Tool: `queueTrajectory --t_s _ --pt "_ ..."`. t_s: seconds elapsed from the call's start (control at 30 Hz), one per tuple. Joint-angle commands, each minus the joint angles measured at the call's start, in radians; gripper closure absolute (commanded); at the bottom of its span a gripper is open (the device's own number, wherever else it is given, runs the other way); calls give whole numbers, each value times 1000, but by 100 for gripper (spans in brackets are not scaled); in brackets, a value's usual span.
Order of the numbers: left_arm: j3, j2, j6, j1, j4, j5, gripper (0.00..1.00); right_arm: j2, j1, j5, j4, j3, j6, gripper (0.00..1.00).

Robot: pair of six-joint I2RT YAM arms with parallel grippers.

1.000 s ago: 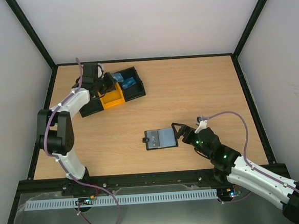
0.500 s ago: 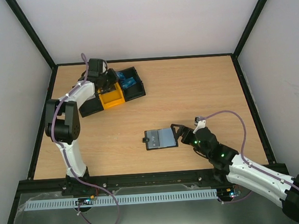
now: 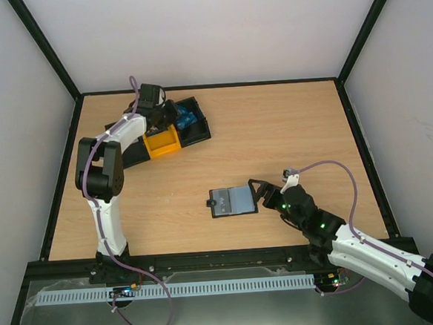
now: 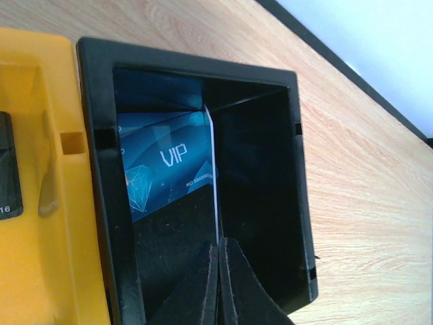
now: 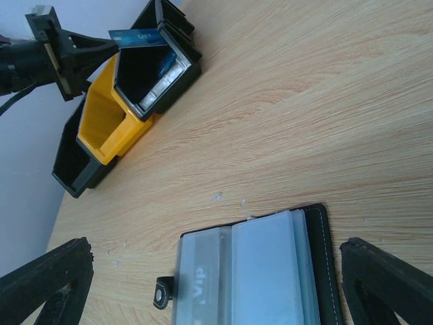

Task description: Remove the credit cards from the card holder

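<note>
Left wrist view: the left gripper (image 4: 218, 261) has its jaws pinched tight on the thin edge of a blue card (image 5: 139, 37), held edge-on over the end black compartment of the tray (image 4: 298, 169) — a second card (image 4: 166, 166), printed VIP, shows inside that compartment. The card holder (image 3: 234, 201) lies open and flat on the table (image 3: 288, 128), well apart from the tray. The right gripper (image 3: 260, 192) sits just beside its right edge — jaws spread wide, holding nothing.
</note>
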Motion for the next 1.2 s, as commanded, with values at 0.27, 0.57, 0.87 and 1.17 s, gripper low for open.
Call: queueTrajectory --t_s 0.27,0.57,0.87,1.17 --pt "65 80 -11 -21 -29 -26 97 -49 6 53 -12 -13 -21 2" --pt "93 112 -11 -26 -28 -21 94 -46 7 60 -10 -20 -20 2" --pt "109 131 -7 -27 -30 -12 86 -40 6 70 -1 -23 -22 2" --pt "113 116 4 -27 -34 2 76 -17 6 67 10 -19 -21 2"
